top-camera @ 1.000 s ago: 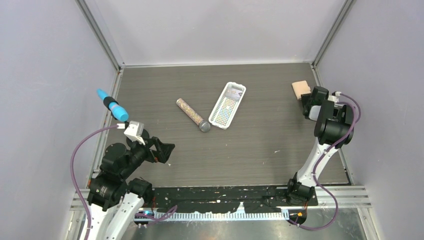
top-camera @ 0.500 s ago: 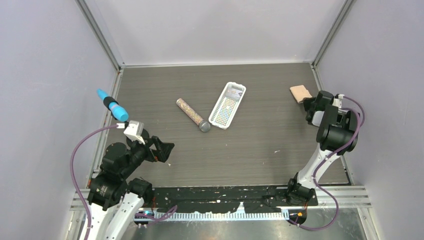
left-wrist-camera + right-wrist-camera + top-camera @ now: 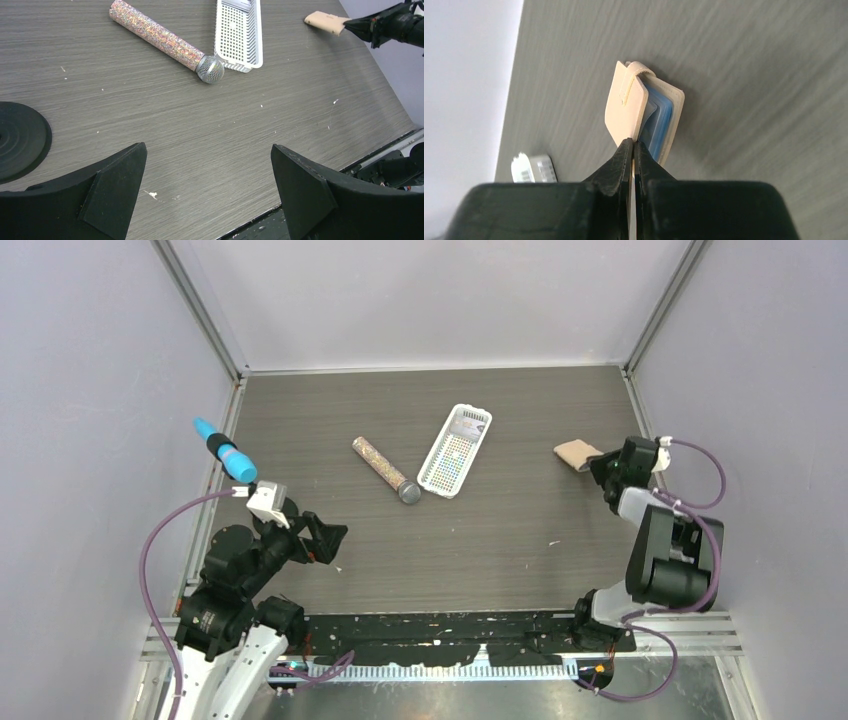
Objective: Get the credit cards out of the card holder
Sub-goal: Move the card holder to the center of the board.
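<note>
Right wrist view: shows right gripper (image 3: 632,145) clamped tight on one tan flap of card holder (image 3: 639,107), fingertips pressed together on the flap's pointed edge. Holds that flap parted from the rest of the wallet, small tab at the far end. Reveals bluish-grey layers (image 3: 658,120) between the tan flaps; cards or pockets, cannot tell. Cannot tell either whether the holder rests on the table (image 3: 500,540) or hangs just above it.

Top external view: places card holder (image 3: 577,452) to the right of the white slotted basket (image 3: 455,455), well apart from it, with right gripper (image 3: 600,468) further right still. Places glittery tube (image 3: 385,470) just left of the basket, grey head beside the basket's near corner. Places blue pen-like thing (image 3: 224,453) far left of the basket.

Left wrist view: shows left gripper (image 3: 209,150) spread wide, grasping nothing, well apart from the basket on its near left side.
</note>
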Action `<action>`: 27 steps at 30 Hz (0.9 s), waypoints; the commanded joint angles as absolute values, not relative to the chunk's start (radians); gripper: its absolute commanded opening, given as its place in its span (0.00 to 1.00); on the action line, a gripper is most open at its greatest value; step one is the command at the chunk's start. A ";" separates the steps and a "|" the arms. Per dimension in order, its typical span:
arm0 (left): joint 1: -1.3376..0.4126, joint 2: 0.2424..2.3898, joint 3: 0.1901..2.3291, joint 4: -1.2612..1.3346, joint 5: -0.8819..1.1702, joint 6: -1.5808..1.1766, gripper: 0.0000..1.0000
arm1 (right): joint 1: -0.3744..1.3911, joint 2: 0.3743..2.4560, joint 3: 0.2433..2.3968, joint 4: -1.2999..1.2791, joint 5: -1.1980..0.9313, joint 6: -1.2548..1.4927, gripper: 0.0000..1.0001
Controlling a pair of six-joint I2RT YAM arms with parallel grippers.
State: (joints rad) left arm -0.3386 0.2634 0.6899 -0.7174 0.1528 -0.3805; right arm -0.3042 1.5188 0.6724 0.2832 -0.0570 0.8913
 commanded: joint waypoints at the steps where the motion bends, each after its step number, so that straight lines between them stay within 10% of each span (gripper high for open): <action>1: -0.339 0.264 0.701 -0.708 0.137 -0.359 0.99 | -0.262 1.333 0.552 0.128 -0.072 0.827 0.05; 18: -0.339 0.259 0.699 -0.705 0.149 -0.362 0.99 | 0.151 0.375 0.138 -0.449 -0.089 0.962 0.05; 27: -0.340 0.254 0.698 -0.706 0.134 -0.362 0.99 | 0.210 0.296 0.164 -0.599 -0.201 0.888 0.07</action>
